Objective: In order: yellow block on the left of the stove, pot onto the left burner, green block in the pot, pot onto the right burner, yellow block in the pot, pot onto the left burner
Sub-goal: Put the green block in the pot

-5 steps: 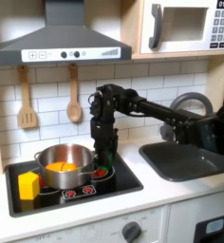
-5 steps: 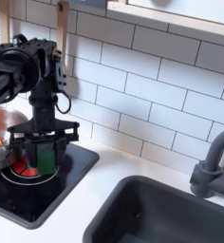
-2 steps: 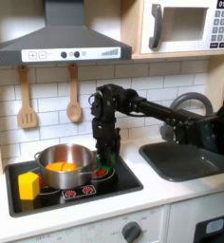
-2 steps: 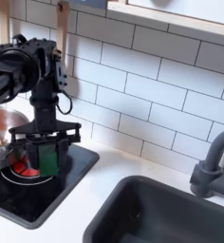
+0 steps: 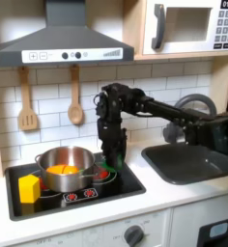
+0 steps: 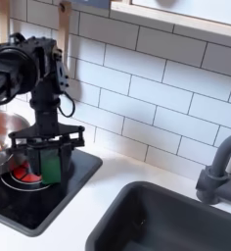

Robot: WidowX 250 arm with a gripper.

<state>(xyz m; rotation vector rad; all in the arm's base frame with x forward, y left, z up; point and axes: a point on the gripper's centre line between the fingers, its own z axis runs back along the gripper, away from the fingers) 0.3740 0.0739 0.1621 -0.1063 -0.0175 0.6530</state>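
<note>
Yellow block sits at the stove's left edge in the first exterior view. Beside it, the pot holds an orange piece. Further right, the hand is clenched on the green block, just above the partly hidden right burner.

Green block gripped above stove; yellow block left of pot.

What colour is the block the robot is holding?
Dark green; the green block shows best in the second exterior view, between the gripper's fingers.
</note>
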